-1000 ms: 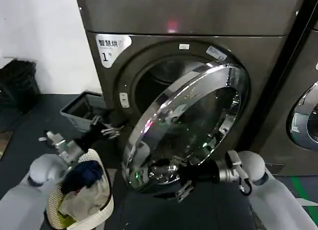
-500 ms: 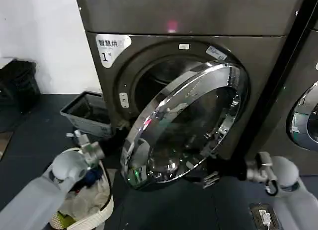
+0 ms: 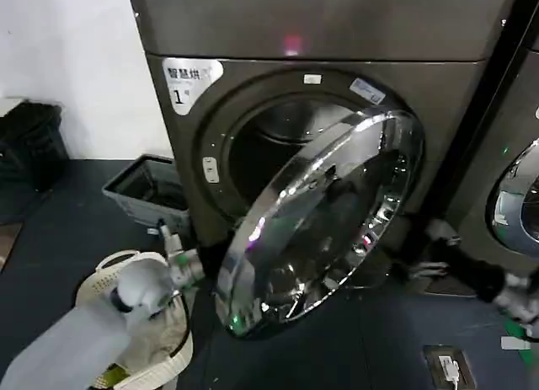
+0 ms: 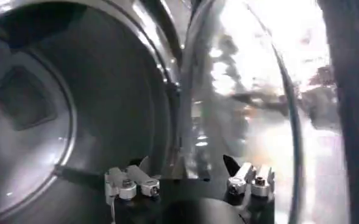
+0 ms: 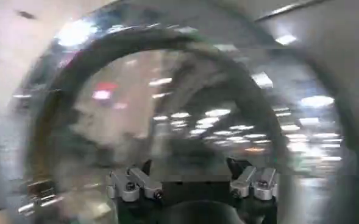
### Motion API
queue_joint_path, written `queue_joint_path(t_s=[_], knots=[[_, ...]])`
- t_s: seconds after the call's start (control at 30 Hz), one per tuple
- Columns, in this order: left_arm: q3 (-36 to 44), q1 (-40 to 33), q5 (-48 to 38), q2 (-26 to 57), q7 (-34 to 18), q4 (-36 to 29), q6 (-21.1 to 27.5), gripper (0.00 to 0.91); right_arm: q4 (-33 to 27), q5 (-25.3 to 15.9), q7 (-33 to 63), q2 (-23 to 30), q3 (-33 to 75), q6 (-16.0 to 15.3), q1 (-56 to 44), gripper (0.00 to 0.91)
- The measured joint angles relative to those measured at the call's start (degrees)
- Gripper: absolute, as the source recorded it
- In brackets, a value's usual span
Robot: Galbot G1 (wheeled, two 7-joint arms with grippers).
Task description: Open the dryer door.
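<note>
Standing ajar, the dryer door (image 3: pixel 324 217) hangs swung out from the dryer (image 3: pixel 337 61), its wide chrome ring tilted so that the free edge sits low near the floor and the hinged side stays near the right of the round opening. Behind it the dark drum mouth is exposed, with a white sticker (image 3: pixel 187 78) marked "1" at the machine's upper left and a small pink light (image 3: pixel 291 45) above the opening. Left gripper (image 3: pixel 178 257): low beside the door's lower free edge, behind the door and to the right of a white laundry basket (image 3: pixel 109 268); in the left wrist view its fingers (image 4: pixel 130 182) are spread apart with the door's rim (image 4: pixel 194 122) running edge-on between them and no visible contact, the drum interior to one side. Right gripper (image 3: pixel 425 251): low at the door's hinge side, just beside the chrome ring; in the right wrist view its fingers (image 5: pixel 133 182) are likewise spread and hold nothing, facing the door's domed glass (image 5: pixel 179 122). A grey bin (image 3: pixel 147 188) stands on the floor left of the dryer, and a neighbouring machine (image 3: pixel 514 196) with its own chrome-ringed door sits at the right edge
</note>
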Motion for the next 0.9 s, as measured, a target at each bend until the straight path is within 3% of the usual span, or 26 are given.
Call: queue_joint_path(t_s=[0.33,0.47,0.73,0.9], knots=[[8.36,-4.24,-2.04,-3.90,-2.79,-1.08,-0.11,0.907,4.76,-8.36,26.62,3.28,16.33,0.43,-4.49,0.907],[12.01,-5.88,-1.96,-5.55,-3.22,-0.85,-0.78,0.907,4.90,-8.61,35.46,3.09,22.38,-0.42,-5.78,0.907],[18.02,-9.27,-1.97,-10.41,-4.16,0.46,-1.46,0.907,5.92,-9.68,39.69,3.69,33.96,-0.88,-9.49,0.907],[21.76,-12.22,-1.77,-14.22,-5.15,2.56,-2.58,0.907,5.70,-14.51,39.51,3.18,40.19,-1.10,-11.46,0.907]])
